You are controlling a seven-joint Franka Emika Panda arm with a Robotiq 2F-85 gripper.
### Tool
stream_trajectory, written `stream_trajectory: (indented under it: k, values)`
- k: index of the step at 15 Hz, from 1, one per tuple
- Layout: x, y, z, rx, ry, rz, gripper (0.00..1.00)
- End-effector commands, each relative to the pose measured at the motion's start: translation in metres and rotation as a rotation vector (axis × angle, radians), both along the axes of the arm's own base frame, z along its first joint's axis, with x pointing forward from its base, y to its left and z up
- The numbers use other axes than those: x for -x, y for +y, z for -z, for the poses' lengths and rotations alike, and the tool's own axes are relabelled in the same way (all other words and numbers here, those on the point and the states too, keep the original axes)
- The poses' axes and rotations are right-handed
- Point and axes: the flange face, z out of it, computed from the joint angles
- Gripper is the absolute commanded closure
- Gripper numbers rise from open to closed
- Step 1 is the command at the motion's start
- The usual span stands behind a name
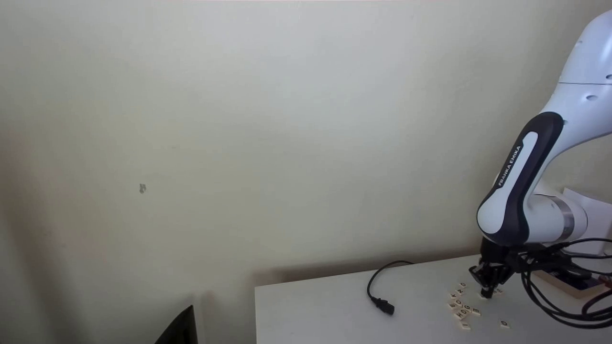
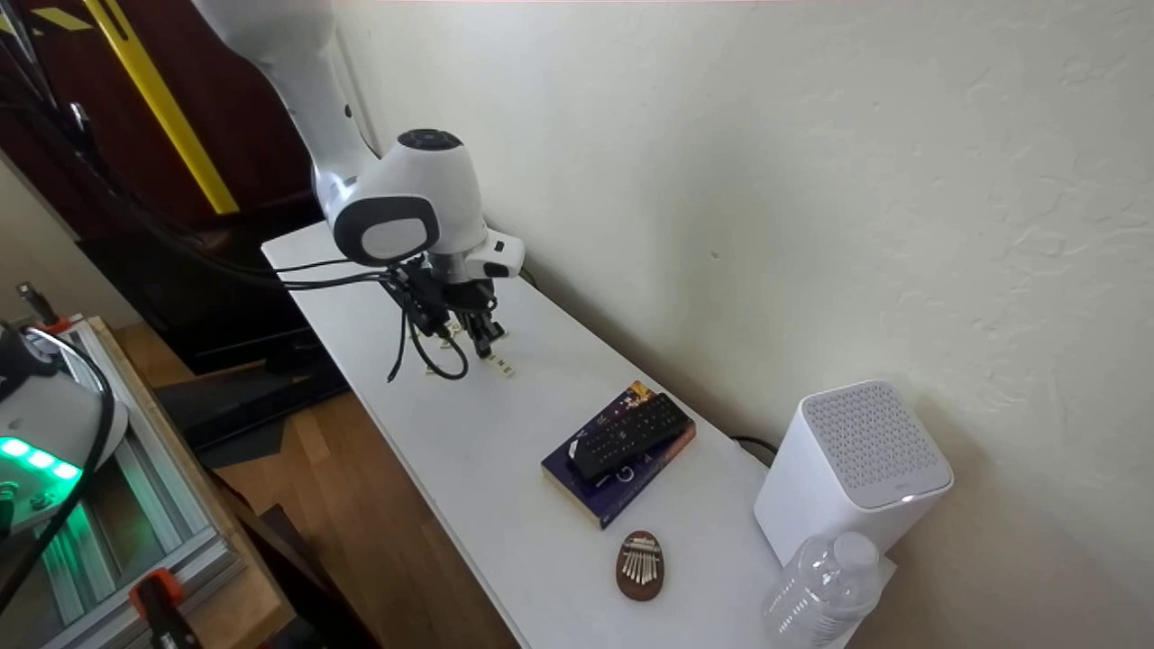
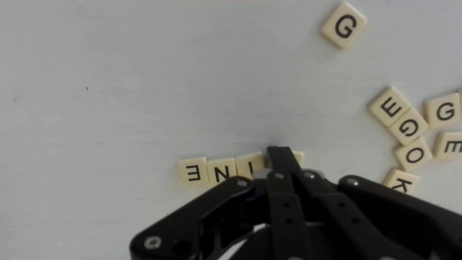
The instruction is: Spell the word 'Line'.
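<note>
Small tan letter tiles make a row in the wrist view, with the E tile (image 3: 193, 171), N tile (image 3: 221, 170) and I tile (image 3: 248, 163) side by side, upside down to the camera. A partly hidden tile (image 3: 299, 156) shows only a corner right of the I, its letter covered by the fingers. My gripper (image 3: 281, 155) is shut, its fingertips together over or against that hidden tile, beside the I. The gripper is low at the table in both exterior views (image 1: 486, 292) (image 2: 485, 350). Part of the row (image 2: 499, 365) shows beside it in an exterior view.
Several loose tiles lie right of the fingers, including a G tile (image 3: 344, 26), another E tile (image 3: 389, 106) and a K tile (image 3: 400, 181). A black cable (image 1: 382, 305), a book (image 2: 586, 487) with a remote (image 2: 631, 434), a thumb piano (image 2: 640, 566) and a white box (image 2: 838, 478) are on the table.
</note>
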Motion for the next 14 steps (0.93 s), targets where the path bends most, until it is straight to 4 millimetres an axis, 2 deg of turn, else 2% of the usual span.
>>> stream_trajectory:
  k: [1,14]
  values:
    - [0.0057,0.0025,0.0089,-0.008,0.023,0.0,1.0]
    - [0.0041,0.0085,0.0102,0.003,0.024,0.289,1.0]
